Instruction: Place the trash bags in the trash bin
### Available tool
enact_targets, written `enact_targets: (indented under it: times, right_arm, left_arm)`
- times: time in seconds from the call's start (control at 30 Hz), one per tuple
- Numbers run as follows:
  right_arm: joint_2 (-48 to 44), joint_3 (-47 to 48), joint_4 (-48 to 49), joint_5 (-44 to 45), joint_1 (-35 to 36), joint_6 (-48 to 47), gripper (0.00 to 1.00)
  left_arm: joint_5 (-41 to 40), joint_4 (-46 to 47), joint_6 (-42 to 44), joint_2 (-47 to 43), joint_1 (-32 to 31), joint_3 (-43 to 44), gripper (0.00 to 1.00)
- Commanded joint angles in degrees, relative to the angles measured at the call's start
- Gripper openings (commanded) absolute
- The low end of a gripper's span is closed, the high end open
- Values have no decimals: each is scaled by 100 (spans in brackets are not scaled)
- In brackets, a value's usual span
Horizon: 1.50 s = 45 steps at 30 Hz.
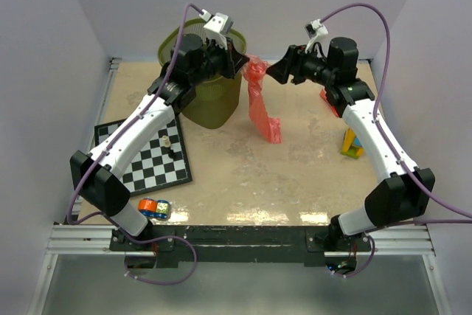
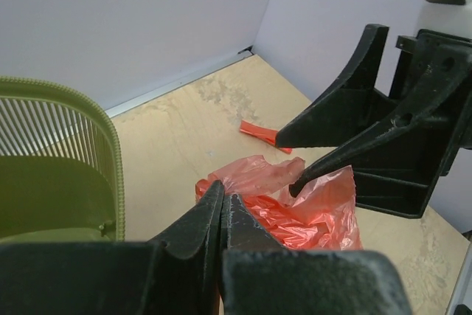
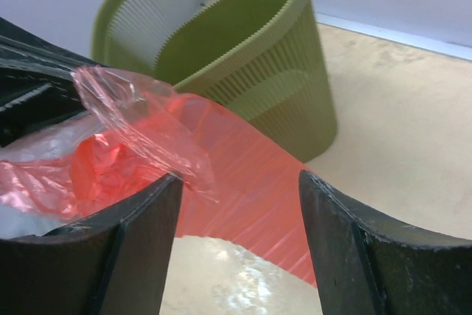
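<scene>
Red bag [image 1: 262,108] pinched in left tool [image 2: 221,195], right tool [image 1: 271,71] spread; bin [image 1: 215,105] beside, chessboard [image 1: 147,166] nearby

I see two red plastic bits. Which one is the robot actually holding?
The big crinkly bag, pinched by the left gripper; the small flat strip lies untouched on the table.

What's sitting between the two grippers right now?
Only the trash bag: the left gripper is shut on its top, the open right gripper faces it. Top external and left wrist views show this.
</scene>
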Motion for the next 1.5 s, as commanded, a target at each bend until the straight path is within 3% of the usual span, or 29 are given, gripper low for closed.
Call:
enact_targets:
  times: [0.0, 0.1, 0.27, 0.4, 0.53, 0.77, 0.9, 1.0, 1.13, 1.3, 1.37, 1.47]
  right_arm:
    - [50, -211, 856, -1288, -148, 880, 70]
    - [112, -352, 1085, -1736, -148, 1249, 73]
    - [208, -484, 1050, -1659, -121, 1233, 70]
    - [243, -651, 1041, -1685, -121, 1215, 57]
    - [156, -660, 603, -1274, -156, 637, 15]
    - [-257, -493, -452, 27, -394, -1032, 0]
    - [-599, -405, -769, 810, -385, -1728, 0]
    - [-837, -291, -822, 472, -394, -2052, 2]
    - [-1354, -238, -901, -444, -131, -3140, 21]
    - [-2409, -975, -384, -947, 291, -4741, 56]
    - [-2429, -1012, -505, -868, 519, -5382, 60]
    - [-2192, -889, -760, -639, 801, -5876, 58]
  left_arm:
    - [383, 341, 60, -291, -18, -123, 0]
    - [498, 385, 139, -273, -18, -175, 0]
    - [831, 708, 78, -229, -27, -211, 0]
    - [1148, 842, 157, -194, -27, -211, 0]
    - [1175, 781, 437, -273, -36, -220, 0]
    - [1017, 596, 1334, -589, -35, -597, 0]
    - [956, 332, 1572, -642, -36, -694, 0]
    - [763, 341, 1397, -651, -36, -712, 0]
    - [603, 402, 520, -555, 96, -598, 0]
    - [1051, 341, -185, -309, 289, -282, 0]
    - [1332, 393, -430, -238, 351, -185, 0]
    - [1798, 464, -634, -194, 386, -106, 0]
